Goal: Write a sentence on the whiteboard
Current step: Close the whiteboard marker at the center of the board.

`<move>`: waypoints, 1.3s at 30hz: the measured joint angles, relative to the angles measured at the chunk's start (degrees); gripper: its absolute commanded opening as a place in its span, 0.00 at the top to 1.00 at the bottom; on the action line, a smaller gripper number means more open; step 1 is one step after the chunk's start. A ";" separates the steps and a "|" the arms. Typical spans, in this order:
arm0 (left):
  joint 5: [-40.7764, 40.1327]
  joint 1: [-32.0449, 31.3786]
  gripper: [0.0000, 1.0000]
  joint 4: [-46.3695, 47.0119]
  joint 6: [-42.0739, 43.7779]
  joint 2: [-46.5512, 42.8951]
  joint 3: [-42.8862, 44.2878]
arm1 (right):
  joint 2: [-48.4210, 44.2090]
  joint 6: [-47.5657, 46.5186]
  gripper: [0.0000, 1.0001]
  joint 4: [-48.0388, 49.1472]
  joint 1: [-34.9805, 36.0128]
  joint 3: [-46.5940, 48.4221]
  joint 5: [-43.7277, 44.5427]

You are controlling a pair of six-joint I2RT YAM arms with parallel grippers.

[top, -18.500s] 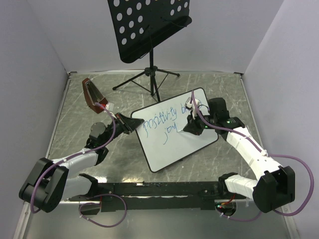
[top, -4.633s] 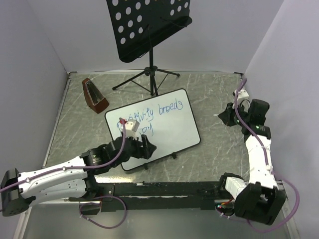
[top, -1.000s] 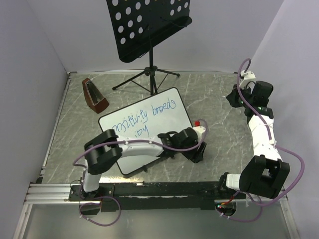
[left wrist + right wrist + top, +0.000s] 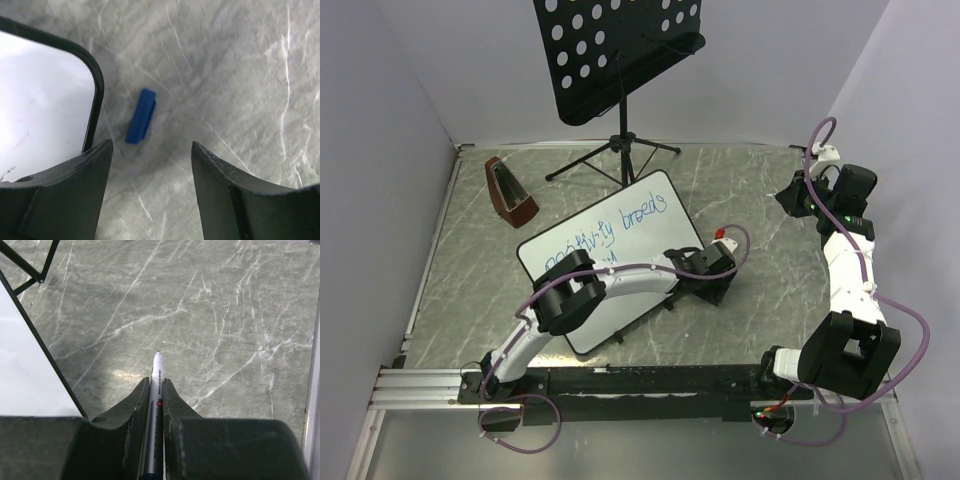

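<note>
The whiteboard (image 4: 650, 243) lies on the surface (image 4: 760, 270), left of centre, its long axis running from near left to far right; the blue sentence (image 4: 610, 228) follows that axis. The left arm (image 4: 630, 278) reaches over the board's near right edge, jaws spread and empty. A blue cap (image 4: 141, 116) lies just beside the board's rounded corner, ahead of and between them, its long axis across their closing line. The right arm (image 4: 850, 270), well apart at far right, keeps its jaws pinched on a marker (image 4: 157, 365), tip forward.
</note>
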 measured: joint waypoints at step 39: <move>4.09 -1.42 0.99 13.35 10.51 -13.14 -22.75 | -1.49 -2.16 1.00 -3.10 -1.33 -0.11 -5.53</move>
